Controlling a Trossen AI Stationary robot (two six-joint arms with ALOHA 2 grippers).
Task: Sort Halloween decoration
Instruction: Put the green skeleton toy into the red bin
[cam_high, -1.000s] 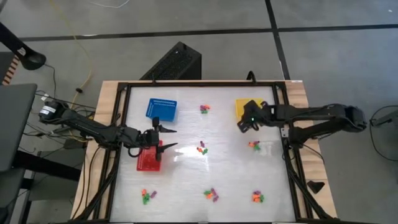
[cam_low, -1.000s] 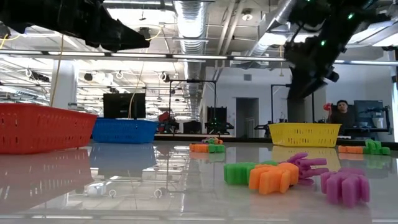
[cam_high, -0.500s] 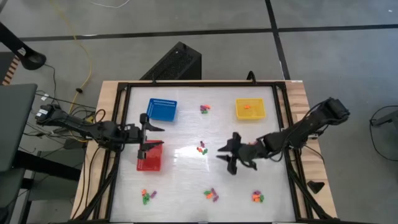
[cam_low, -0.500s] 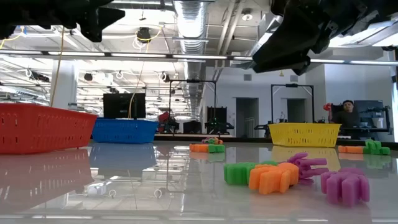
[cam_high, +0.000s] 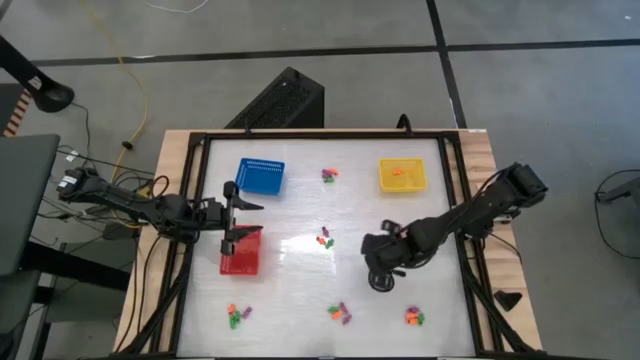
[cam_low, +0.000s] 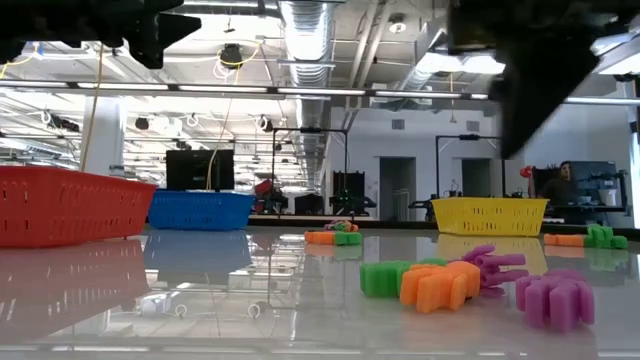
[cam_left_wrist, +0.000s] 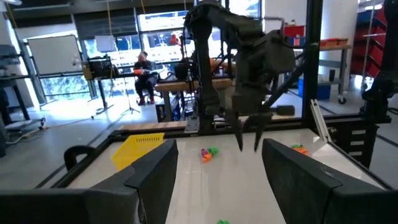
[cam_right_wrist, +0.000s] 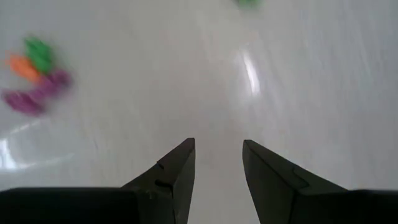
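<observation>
The Halloween decoration lies in small orange, green and purple clusters on the white table: one at the middle (cam_high: 324, 240), one at the far edge (cam_high: 328, 175), and three along the near edge (cam_high: 237, 315), (cam_high: 341, 313), (cam_high: 413, 318). One orange trinket (cam_high: 398, 171) lies in the yellow basket (cam_high: 403, 186). My right gripper (cam_high: 378, 280) (cam_right_wrist: 217, 146) is open and points down over bare table right of the middle, with a cluster (cam_right_wrist: 34, 81) off to one side. My left gripper (cam_high: 243, 220) (cam_left_wrist: 221, 149) is open, level, above the red basket (cam_high: 240, 258).
A blue basket (cam_high: 260, 176) stands far left, the red one near it, the yellow one far right. A black frame (cam_high: 300, 136) rims the table. In the low view trinkets (cam_low: 440, 280) lie close to the camera. A person (cam_low: 562, 185) sits in the room behind.
My right gripper has swung from over the yellow basket toward the table's near edge and middle, and has tipped from a slant to pointing down. An orange trinket now shows in the yellow basket. My left gripper drew back a little toward the left edge, then kept still.
</observation>
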